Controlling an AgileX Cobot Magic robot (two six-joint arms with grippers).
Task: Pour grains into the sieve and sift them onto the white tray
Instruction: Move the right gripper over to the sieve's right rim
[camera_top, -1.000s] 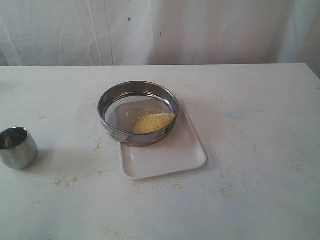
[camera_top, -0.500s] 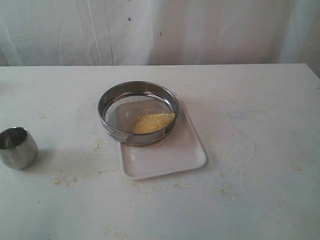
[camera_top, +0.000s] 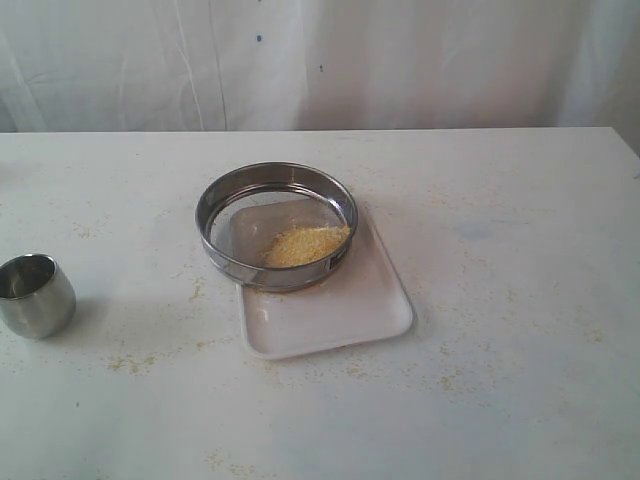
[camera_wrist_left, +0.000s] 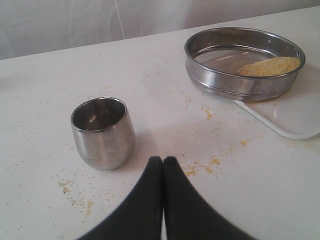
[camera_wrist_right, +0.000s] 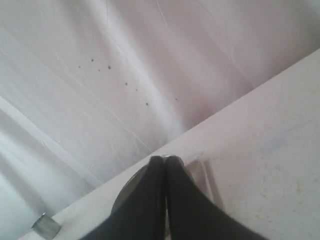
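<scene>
The steel sieve (camera_top: 276, 225) sits on the far part of the white tray (camera_top: 340, 310) at the table's middle. A heap of yellow grains (camera_top: 305, 243) lies on the mesh at the sieve's right side. Neither arm shows in the exterior view. My left gripper (camera_wrist_left: 163, 161) is shut and empty, close to the steel cup (camera_wrist_left: 103, 132), with the sieve (camera_wrist_left: 243, 62), its grains (camera_wrist_left: 272, 66) and the tray (camera_wrist_left: 295, 112) farther off. My right gripper (camera_wrist_right: 165, 160) is shut and empty; its fingers hide most of the sieve (camera_wrist_right: 125, 196) and tray (camera_wrist_right: 207, 181).
A small rounded steel cup (camera_top: 34, 294) stands upright near the table's left edge and looks empty. Yellowish specks (camera_top: 135, 360) are scattered over the white table. A white curtain (camera_top: 320, 60) hangs behind the table's far edge.
</scene>
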